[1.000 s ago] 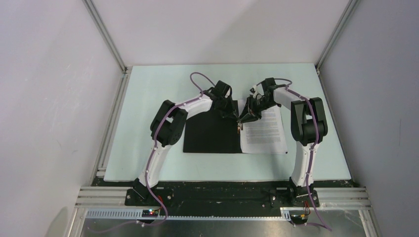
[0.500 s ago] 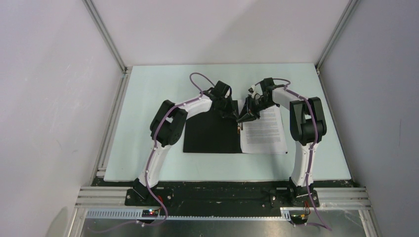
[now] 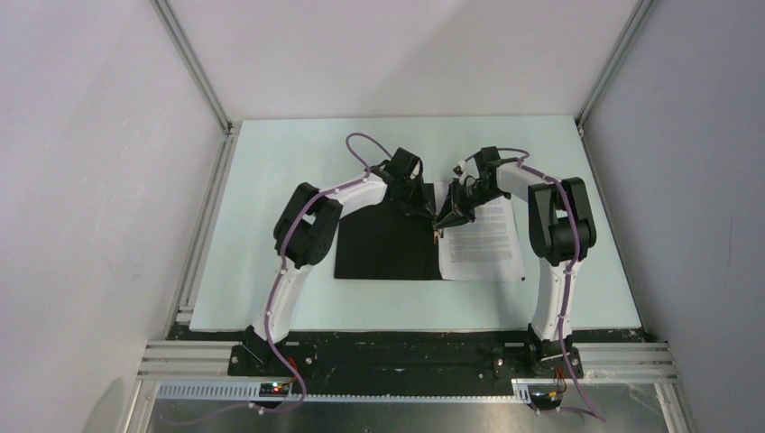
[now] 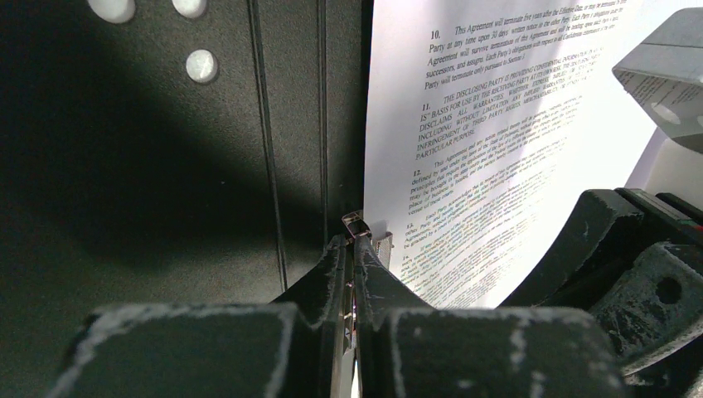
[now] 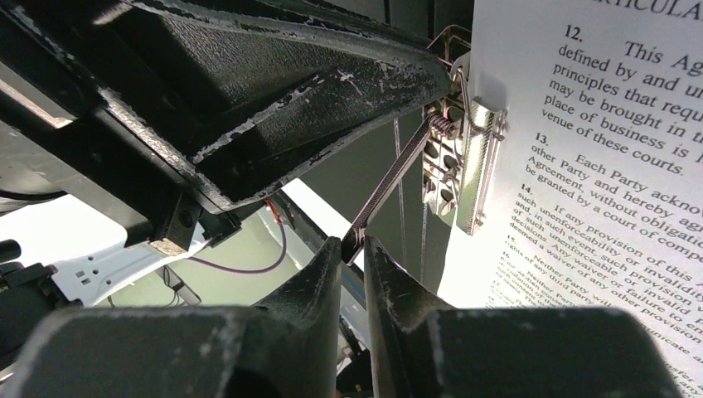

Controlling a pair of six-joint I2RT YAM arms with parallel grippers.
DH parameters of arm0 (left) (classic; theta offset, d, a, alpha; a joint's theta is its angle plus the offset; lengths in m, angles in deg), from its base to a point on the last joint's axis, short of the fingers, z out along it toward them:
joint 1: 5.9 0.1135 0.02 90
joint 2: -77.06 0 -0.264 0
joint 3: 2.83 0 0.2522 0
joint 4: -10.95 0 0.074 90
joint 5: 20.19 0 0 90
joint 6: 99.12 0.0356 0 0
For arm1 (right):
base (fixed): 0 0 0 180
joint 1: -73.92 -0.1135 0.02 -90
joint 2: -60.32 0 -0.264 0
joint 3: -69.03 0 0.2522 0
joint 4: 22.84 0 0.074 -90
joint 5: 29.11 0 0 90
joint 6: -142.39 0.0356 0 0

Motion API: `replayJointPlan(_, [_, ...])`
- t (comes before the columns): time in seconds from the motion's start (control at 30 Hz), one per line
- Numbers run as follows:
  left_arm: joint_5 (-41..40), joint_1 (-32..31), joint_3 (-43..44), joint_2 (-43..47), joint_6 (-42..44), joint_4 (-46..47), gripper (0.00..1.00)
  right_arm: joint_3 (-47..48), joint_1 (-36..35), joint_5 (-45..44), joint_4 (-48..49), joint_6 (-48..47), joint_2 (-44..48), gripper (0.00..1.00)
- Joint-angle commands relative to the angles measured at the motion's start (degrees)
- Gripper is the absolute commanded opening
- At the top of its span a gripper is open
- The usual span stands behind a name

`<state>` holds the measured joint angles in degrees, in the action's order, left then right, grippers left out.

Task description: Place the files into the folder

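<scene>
While the white printed paper sheets (image 3: 487,239) are lying on the open black-lined folder's (image 3: 379,248) right half, the right gripper (image 5: 355,245) is pinching the silver metal clip's (image 5: 468,166) lever (image 5: 390,186) and the left gripper (image 4: 352,245) is pinching its end. To my eye, any slip is risking the clip snapping shut and missing the sheets.

The folder (image 3: 383,248) is lying spread on the table (image 3: 271,180). The files (image 3: 483,239) are lying on its right half, their left edge sitting at the clip (image 5: 464,157) by the spine. The left gripper (image 4: 355,245) and right gripper (image 5: 356,245) are meeting over the spine's far part, each pinching the clip.
</scene>
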<state>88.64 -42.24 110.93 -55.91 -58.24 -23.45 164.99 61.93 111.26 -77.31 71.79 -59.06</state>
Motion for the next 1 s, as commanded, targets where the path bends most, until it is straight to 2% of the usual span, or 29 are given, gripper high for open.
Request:
replayJointPlan(0.0, [-1.8,0.4,-2.2,1.4,0.2,-3.9,0.06,-0.4,-0.9,-1.5,-2.0,-1.5,-0.4,0.19])
replayJointPlan(0.2, [-1.8,0.5,-2.4,1.3,0.0,-3.9,0.06,-0.2,-1.7,-4.3,-3.8,-3.1,-0.8,0.17])
replayJointPlan(0.6, [-1.9,1.0,-3.4,1.2,-0.2,-3.8,0.05,-0.9,-1.9,-10.0,-5.3,-5.7,-1.5,0.07])
replayJointPlan(0.97, [-1.8,1.2,-3.9,1.3,-0.3,-3.8,0.05,-0.7,-3.4,-10.7,-4.4,-6.7,-3.2,0.07])
